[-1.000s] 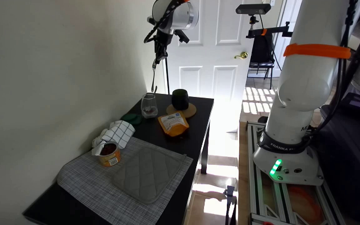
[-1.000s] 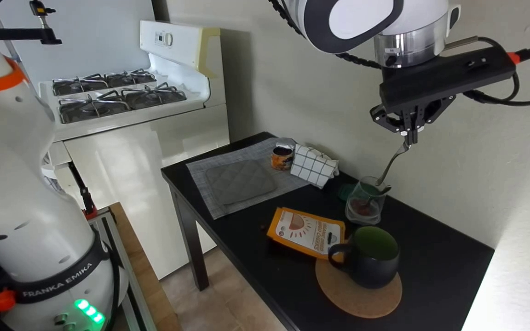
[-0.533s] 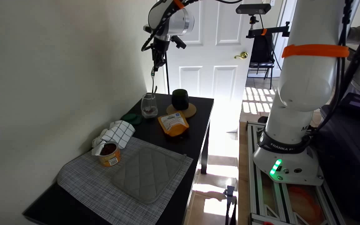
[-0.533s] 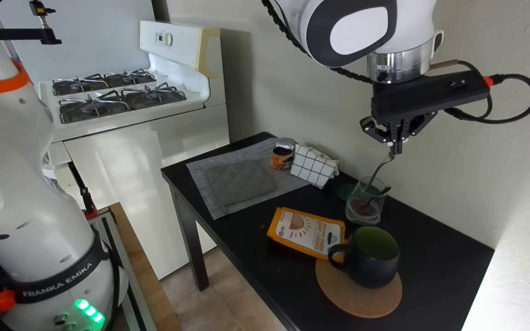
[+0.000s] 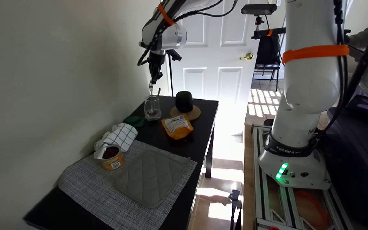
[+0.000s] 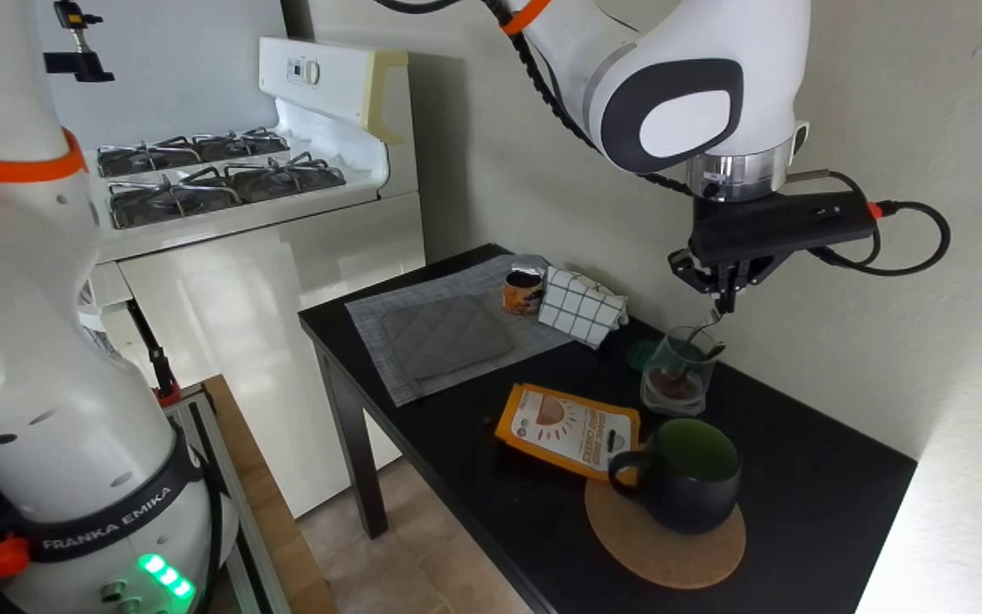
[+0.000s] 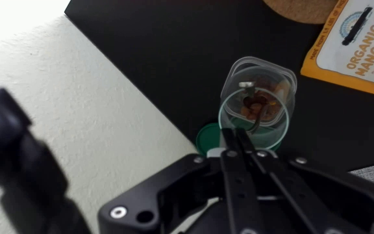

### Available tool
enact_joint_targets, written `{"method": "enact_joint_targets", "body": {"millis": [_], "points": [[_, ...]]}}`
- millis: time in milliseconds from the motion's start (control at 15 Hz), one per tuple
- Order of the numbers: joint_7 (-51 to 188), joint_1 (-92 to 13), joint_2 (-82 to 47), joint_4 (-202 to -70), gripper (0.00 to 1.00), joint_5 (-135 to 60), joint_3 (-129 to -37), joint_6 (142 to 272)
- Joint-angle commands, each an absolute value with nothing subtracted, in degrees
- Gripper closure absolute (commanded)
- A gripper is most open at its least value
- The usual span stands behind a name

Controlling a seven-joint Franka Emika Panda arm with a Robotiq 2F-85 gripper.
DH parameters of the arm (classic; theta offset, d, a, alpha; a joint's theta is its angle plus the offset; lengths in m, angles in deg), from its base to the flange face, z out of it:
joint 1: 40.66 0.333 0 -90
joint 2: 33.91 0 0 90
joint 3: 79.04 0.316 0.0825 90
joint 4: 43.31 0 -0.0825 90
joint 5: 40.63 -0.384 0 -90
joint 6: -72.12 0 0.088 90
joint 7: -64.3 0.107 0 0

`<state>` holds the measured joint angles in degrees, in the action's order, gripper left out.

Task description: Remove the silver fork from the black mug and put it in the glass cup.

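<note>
Robotiq gripper [image 6: 724, 307] clenched on silver fork [image 5: 151, 88] at its tined end; handle extends into glass cup [image 6: 670, 368].

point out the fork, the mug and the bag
Fork [image 5: 151, 88], in an exterior view, on its head
Mug [image 6: 689, 501], in an exterior view, on its outer wall
Bag [image 7: 358, 50], in the wrist view, on its white label

The black table [image 6: 806, 503] carries a placemat [image 5: 91, 188], coaster [image 6: 678, 561] and orange pouch [image 6: 563, 431].
</note>
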<state>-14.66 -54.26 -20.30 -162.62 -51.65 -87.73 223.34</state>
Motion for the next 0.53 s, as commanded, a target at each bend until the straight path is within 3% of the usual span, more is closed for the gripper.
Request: {"method": "enact_joint_targets", "body": {"millis": [0,400,467], "points": [[-12.3,-55.6,-15.2,-157.6,0.99,-51.2,-85.8,222.8],[-5.5,-55.6,-10.3,-152.3,0.99,-46.1,-86.4,219.9],[-4.2,-55.5,-10.0,-151.5,0.72,-44.9,-86.7,218.7]]}}
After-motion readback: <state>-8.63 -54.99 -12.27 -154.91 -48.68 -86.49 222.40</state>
